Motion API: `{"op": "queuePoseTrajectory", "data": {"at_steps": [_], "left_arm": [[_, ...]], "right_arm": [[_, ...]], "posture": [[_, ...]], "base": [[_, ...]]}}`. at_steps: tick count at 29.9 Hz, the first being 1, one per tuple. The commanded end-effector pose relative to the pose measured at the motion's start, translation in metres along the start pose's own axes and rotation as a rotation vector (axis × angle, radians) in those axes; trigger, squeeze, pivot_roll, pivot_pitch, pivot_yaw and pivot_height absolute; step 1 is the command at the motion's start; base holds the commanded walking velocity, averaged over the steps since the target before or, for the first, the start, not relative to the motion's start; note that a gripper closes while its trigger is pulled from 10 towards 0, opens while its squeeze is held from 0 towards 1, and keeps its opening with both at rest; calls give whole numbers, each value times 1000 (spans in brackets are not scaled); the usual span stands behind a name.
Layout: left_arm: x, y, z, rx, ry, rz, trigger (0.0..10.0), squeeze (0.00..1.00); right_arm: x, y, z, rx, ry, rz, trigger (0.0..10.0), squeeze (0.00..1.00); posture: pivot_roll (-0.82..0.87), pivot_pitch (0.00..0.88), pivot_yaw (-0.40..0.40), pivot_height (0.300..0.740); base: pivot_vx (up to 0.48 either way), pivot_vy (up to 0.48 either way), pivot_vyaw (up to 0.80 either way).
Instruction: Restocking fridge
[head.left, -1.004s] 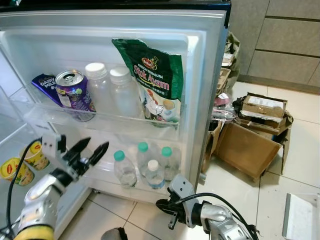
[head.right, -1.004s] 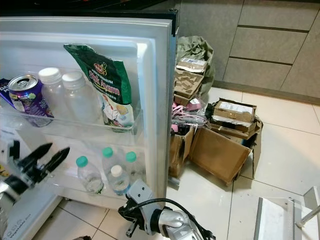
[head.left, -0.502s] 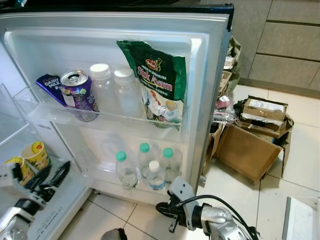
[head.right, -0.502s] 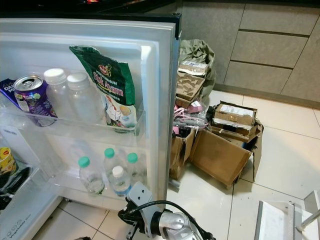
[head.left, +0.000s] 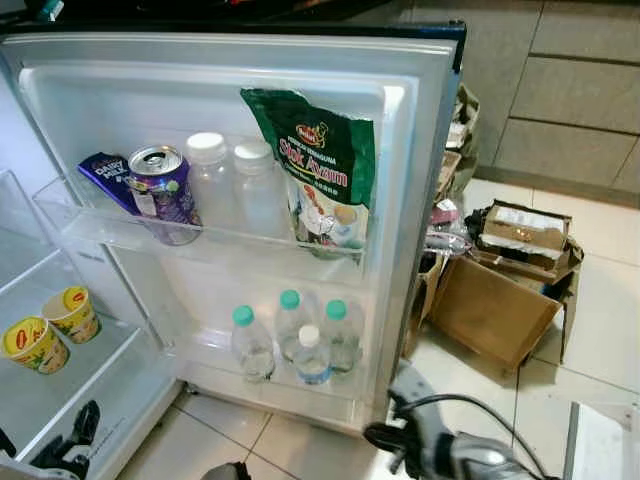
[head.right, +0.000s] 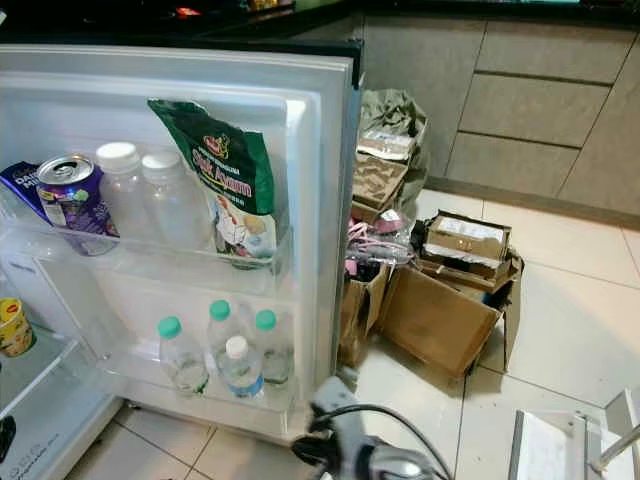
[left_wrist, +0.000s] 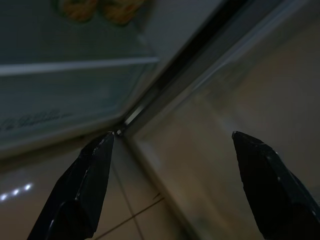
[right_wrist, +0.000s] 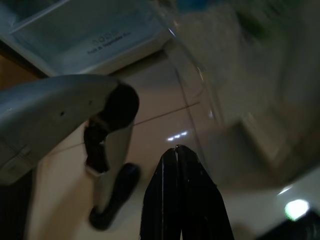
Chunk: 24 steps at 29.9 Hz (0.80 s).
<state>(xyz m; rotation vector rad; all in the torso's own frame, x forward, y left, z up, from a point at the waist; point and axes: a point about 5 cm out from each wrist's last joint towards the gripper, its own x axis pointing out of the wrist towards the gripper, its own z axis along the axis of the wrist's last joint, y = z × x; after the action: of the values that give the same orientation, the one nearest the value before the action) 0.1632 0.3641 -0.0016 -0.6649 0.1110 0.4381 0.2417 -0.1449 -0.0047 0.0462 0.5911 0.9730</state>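
The fridge door (head.left: 410, 180) stands open. Its upper shelf holds a purple can (head.left: 160, 190), a blue chocolate packet (head.left: 104, 176), two white-capped bottles (head.left: 232, 185) and a green Stok Ayam bag (head.left: 320, 165). Several small water bottles (head.left: 290, 335) stand on the lower door shelf. Two yellow cups (head.left: 52, 328) sit on a glass shelf inside the fridge. My left gripper (left_wrist: 172, 135) hangs low by the fridge's bottom edge (head.left: 50, 445), open and empty. My right gripper (right_wrist: 176, 148) is shut with nothing in it, low above the floor below the door (head.left: 385, 438).
Torn cardboard boxes (head.left: 500, 270) and paper bags (head.right: 385, 150) are piled on the tiled floor right of the door. Grey cabinet fronts (head.right: 520, 100) run behind them. A white object (head.right: 560, 445) lies at the lower right. A silver robot limb (right_wrist: 65, 115) is near the right gripper.
My left arm has dropped from in front of the door shelves to the bottom left corner, still open. The right arm has shifted slightly right and lower. The camera has moved a little.
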Motion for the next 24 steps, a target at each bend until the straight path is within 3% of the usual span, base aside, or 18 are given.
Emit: {"op": "queuePoseTrajectory", "data": {"at_steps": [1, 5, 7, 8, 10, 12, 14, 17, 24], "left_arm": [[-7, 4, -15, -20, 26, 54, 10000, 0], [-9, 6, -21, -23, 41, 78, 10000, 0], [-11, 6, -25, -20, 58, 85, 10000, 0], [-11, 6, -25, -20, 58, 85, 10000, 0], [-13, 7, -28, -16, 73, 90, 10000, 0], [-14, 7, -31, -10, 85, 98, 10000, 0], [-14, 8, -31, -5, 90, 100, 10000, 0], [-14, 6, -35, 16, 115, 95, 10000, 0], [-12, 1, -41, 54, 155, 85, 10000, 0]], "right_arm": [[-13, -3, -14, 88, 10, 30, 10000, 0], [-32, -14, -26, 158, 26, -19, 10000, 0], [-51, -24, -39, 214, 44, -115, 10000, 0], [-51, -24, -39, 214, 44, -115, 10000, 0], [-80, -37, -59, 300, 65, -284, 10000, 0], [-99, -44, -69, 354, 67, -405, 10000, 0], [-103, -46, -71, 365, 64, -434, 10000, 0], [-126, -61, -71, 415, 13, -665, 10000, 0], [-138, -71, -71, 491, -53, -868, 10000, 0]], "posture": [[-90, 35, 9, 480], [-94, 37, 5, 480], [-96, 37, -1, 480], [-96, 37, -1, 480], [-100, 38, 1, 480], [-103, 43, 2, 480], [-103, 43, 2, 480], [-103, 45, 5, 480], [-97, 42, 8, 480]], "base": [[0, 0, 0], [0, 0, 0], [0, 0, 0], [0, 0, 0], [0, 0, 0], [0, 0, 0], [0, 0, 0], [0, 0, 0], [0, 0, 0]]}}
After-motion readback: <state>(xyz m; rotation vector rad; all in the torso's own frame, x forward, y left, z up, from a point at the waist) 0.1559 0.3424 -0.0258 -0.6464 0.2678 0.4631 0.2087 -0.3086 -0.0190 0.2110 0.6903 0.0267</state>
